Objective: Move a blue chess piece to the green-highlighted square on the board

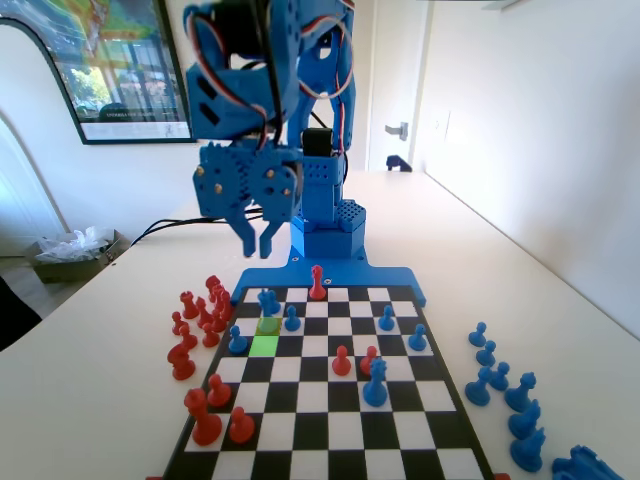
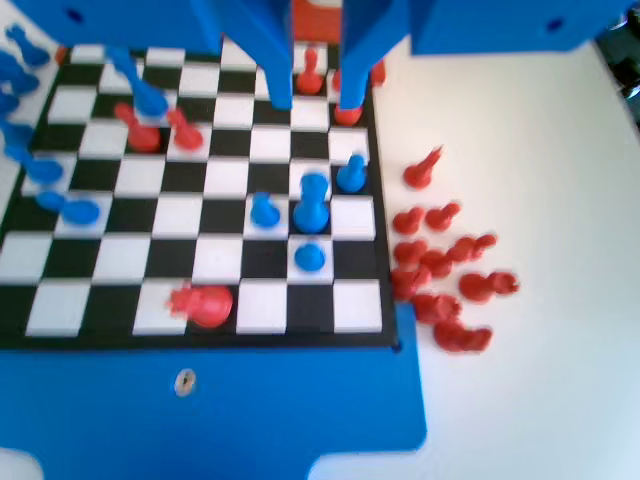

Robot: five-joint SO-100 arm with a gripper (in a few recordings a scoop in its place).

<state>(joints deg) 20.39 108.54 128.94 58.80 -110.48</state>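
Task status: barely begun, by the look of it. Bright lime-green highlighted square (image 1: 264,345) vacant, in the second column from the left edge of the flat black-and-white checkered board with blue plastic rim (image 1: 318,428), fixed view, with a duller olive-green square (image 1: 268,324) adjoining on its far side. Blue two-finger gripper (image 1: 256,243) raised well above the board's far-left corner, jaws parted, nothing held; same jaws hanging from the top edge in the wrist view (image 2: 312,100). Likely candidate: taller blue plastic piece on the duller olive-green square; which piece is meant, not certain. Remaining: descent, grasp, lift, placement. Small blue pawns (image 1: 291,318) and another taller blue piece (image 1: 375,384) scattered mid-board; red pawns (image 1: 341,361) among them. Cluster of red pieces (image 1: 200,315) off the left edge, row of blue pieces (image 1: 500,385) off the right. Surface: plain white table (image 1: 90,370). Room: white walls, framed picture (image 1: 110,65), door with handle (image 1: 398,130).
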